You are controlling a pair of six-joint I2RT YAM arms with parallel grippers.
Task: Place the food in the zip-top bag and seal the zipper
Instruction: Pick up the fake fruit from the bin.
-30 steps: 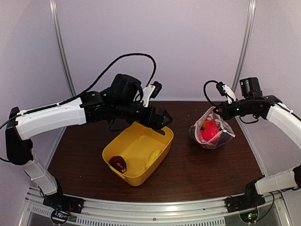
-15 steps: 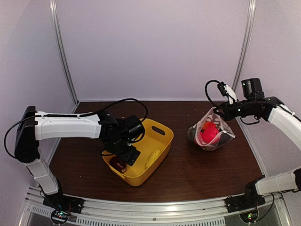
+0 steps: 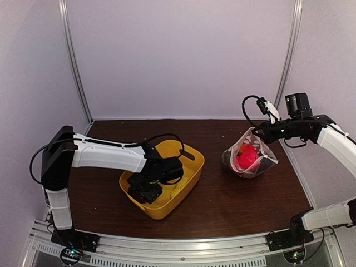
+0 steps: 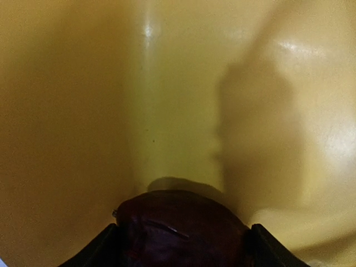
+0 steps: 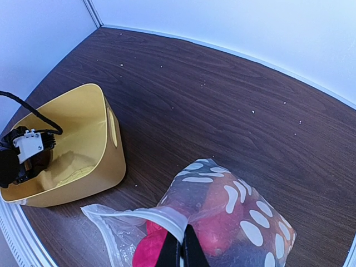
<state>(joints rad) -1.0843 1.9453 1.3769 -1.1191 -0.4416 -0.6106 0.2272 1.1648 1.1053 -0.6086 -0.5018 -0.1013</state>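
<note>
The clear polka-dot zip-top bag [image 3: 248, 159] stands on the table at the right, also in the right wrist view [image 5: 239, 200]. It holds red and pink food [image 5: 222, 231]. My right gripper [image 3: 257, 133] [image 5: 182, 253] is shut on the bag's mouth edge at the zipper [image 5: 161, 214] and holds the mouth open. My left gripper [image 3: 143, 192] [image 4: 183, 247] is down inside the yellow tub, open, one finger on each side of a dark purple piece [image 4: 178, 219]. A yellow piece [image 5: 75, 177] lies in the tub beside it.
The yellow tub [image 3: 192, 162] [image 5: 114, 142] sits left of centre on the dark wood table [image 3: 222, 206]. The bag stands apart from the tub. White walls with metal posts enclose the back and sides. A rail runs along the near edge.
My left arm swung from above the tub's far rim down into the tub and now straddles the dark purple piece. The right gripper and the bag have hardly moved.
</note>
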